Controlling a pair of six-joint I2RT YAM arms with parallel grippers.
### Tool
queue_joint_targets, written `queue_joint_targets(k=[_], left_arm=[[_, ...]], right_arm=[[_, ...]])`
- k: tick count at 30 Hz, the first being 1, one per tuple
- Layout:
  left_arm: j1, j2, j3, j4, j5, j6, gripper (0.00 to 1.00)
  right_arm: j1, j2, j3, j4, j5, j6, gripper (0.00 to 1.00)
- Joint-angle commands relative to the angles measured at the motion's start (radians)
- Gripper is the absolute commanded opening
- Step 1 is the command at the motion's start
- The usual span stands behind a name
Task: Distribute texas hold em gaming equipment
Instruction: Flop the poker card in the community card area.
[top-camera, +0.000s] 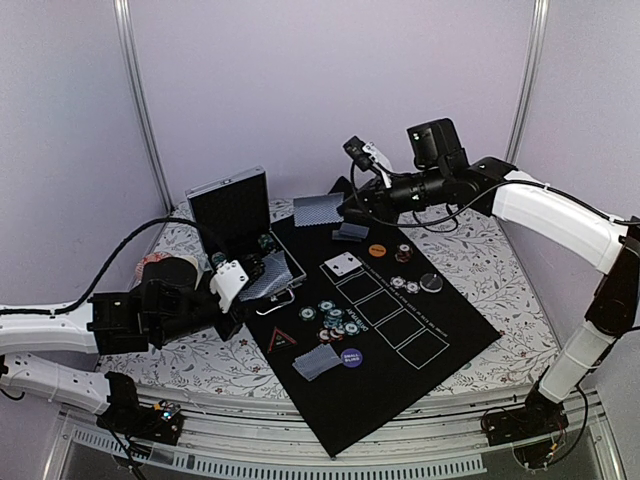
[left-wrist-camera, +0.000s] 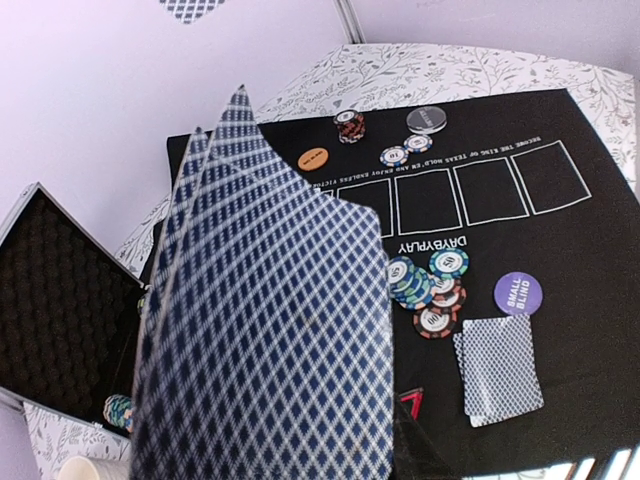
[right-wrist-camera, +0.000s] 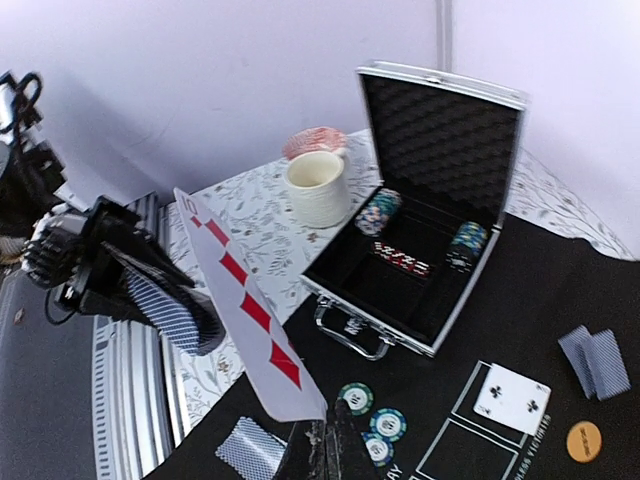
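Floral tablecloth (top-camera: 460, 250) lay beneath the black mat (top-camera: 400, 380). Off the mat's left edge, the left gripper (top-camera: 250, 292) was clenched on a fan of blue-backed cards (left-wrist-camera: 270, 330) that blocked much of its camera's view. Above the mat's far edge, the right gripper (right-wrist-camera: 325, 450) pinched one red-diamond card (right-wrist-camera: 250, 310). Chips (top-camera: 335, 320) clustered mid-mat. Beyond its left edge stood the open silver case (top-camera: 230, 200) and a white cup (right-wrist-camera: 315, 185).

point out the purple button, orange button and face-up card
purple button (left-wrist-camera: 518, 293), left wrist view, centre of face
orange button (left-wrist-camera: 313, 158), left wrist view, centre of top
face-up card (right-wrist-camera: 512, 397), right wrist view, middle of white face
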Motion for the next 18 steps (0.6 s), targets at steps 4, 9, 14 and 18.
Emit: queue_joint_targets(k=[4,9,14,18], left_arm=[[-0.01,-0.013,-0.028,0.064,-0.006,-0.012,0.33],[-0.009,-0.024,-0.04,0.074,0.002,-0.015,0.33],[-0.01,-0.044,-0.044,0.066,0.001,-0.016,0.33],[-0.009,-0.062,-0.047,0.056,-0.002,-0.022,0.33]], right_arm=[[-0.053,-0.037,-0.064,-0.12,0.537,0.122,0.02],[-0.054,0.045,-0.088,-0.201,0.856,0.183,0.02],[-0.055,0.18,-0.055,-0.253,1.065,0.212,0.02],[-0.037,0.296,0.007,-0.306,1.131,0.224,0.02]])
